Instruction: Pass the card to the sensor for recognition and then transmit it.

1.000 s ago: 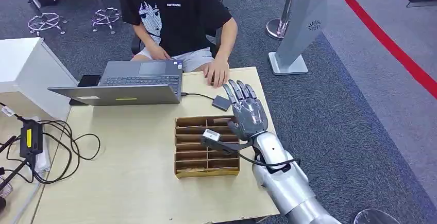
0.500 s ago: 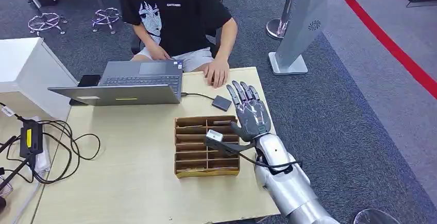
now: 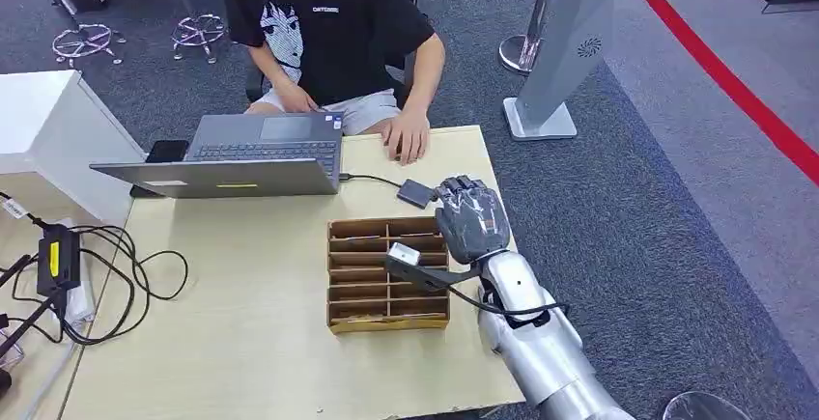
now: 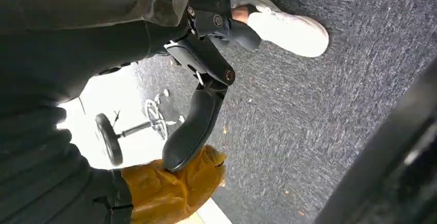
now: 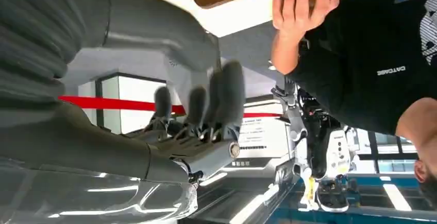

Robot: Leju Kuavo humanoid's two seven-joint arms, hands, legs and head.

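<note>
The right hand [image 3: 470, 219] hovers at the far right corner of the wooden card rack [image 3: 388, 273], fingers curled inward and, as far as the blurred right wrist view shows, around nothing. Just beyond its fingertips lies the small dark sensor [image 3: 415, 192] on the table [image 3: 241, 343]. The cards are hard to pick out among the slots. The left hand [image 4: 201, 100] hangs over carpet, its fingers largely hidden, so its state is unclear.

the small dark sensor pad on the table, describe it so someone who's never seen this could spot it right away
Start at the tan table and find the open grey laptop near the seated person. A thin black cable runs from the laptop's side to a small flat dark square, the sensor pad, just beyond the wooden slotted tray. It is the table's only cabled square.
</note>
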